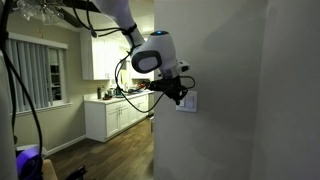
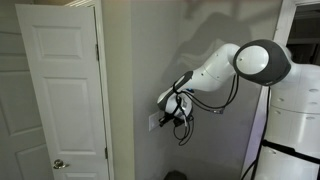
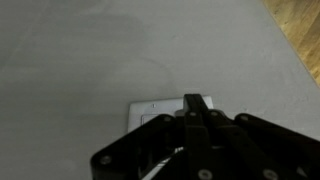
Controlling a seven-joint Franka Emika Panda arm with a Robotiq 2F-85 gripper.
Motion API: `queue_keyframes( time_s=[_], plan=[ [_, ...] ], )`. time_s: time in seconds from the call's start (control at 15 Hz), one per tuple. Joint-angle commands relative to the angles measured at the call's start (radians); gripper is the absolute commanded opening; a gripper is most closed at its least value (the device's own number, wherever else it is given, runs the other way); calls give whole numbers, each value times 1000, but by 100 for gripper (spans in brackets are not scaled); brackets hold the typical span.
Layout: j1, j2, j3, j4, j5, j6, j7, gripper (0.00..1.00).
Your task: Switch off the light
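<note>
The light switch is a small white wall plate [image 1: 188,100] on a pale wall; it also shows in an exterior view [image 2: 155,121] and in the wrist view [image 3: 152,110]. A ceiling lamp is in view. My gripper [image 1: 180,93] is shut, with its black fingers together and their tips on the plate. In the wrist view the fingertips [image 3: 195,100] lie over the plate's right part and hide the rockers. In an exterior view the gripper [image 2: 166,110] presses at the plate from the right.
A white panel door [image 2: 60,90] stands to the left of the switch wall. A kitchen with white cabinets [image 1: 115,118] and a wood floor lies beyond the wall's corner. My arm's white base [image 2: 290,120] stands close by.
</note>
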Motion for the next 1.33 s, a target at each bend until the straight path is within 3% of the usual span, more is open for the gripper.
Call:
queue_keyframes(
  time_s=[0.0,0.33,0.87,1.27],
  plan=[
    [-29,39,18,45,86,-26,-117,1],
    [-40,97,30,112,155,-37,-194,1],
    [-42,176,54,194,173,-45,-228,1],
    [-74,211,102,244,226,-23,-323,1]
  ],
)
